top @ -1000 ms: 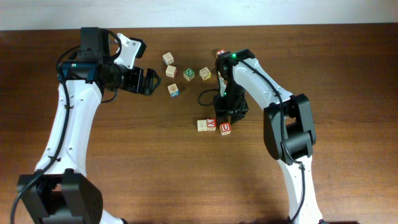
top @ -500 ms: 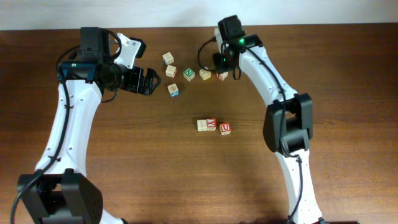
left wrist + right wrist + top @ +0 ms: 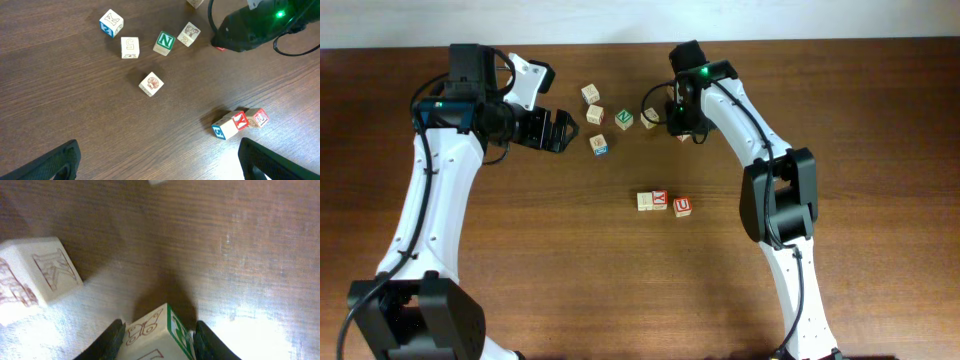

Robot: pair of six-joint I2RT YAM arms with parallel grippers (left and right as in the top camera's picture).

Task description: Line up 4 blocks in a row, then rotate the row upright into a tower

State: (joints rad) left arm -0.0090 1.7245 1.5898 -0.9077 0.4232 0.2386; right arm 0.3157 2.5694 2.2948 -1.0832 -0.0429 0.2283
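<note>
Two arms reach over the brown wooden table (image 3: pixel 880 250), and only the right one has a cube between its fingers. The right gripper (image 3: pixel 157 342) is down at the far side of the table. Its dark fingers (image 3: pixel 114 339) are closed against opposite sides of a butterfly block (image 3: pixel 150 327), a light-wood cube with an outlined butterfly on the face toward the wrist camera and a green-printed face beside it. From that close view I cannot tell whether the cube rests on the wood or sits just off it. A little to its left in the wrist view, and apart from it, sits a pale-lettered block (image 3: pixel 37 272) with a reddish drawing on one side. Seen from above, the arm hides most of the gripped cube. Loose cubes lie to the left of it, among them a green "N" block (image 3: pixel 623 119) and, nearer the front, a blue-edged block (image 3: pixel 600 145). Farther forward, well apart from the right gripper, three cubes lie side by side in a short row: a pale block (image 3: pixel 645 201), a red "Y" block (image 3: pixel 660 199) and a red "U" block (image 3: pixel 682 206). The left gripper (image 3: pixel 568 130) hangs over bare wood on the left side, jaws spread wide, holding nothing.
</note>
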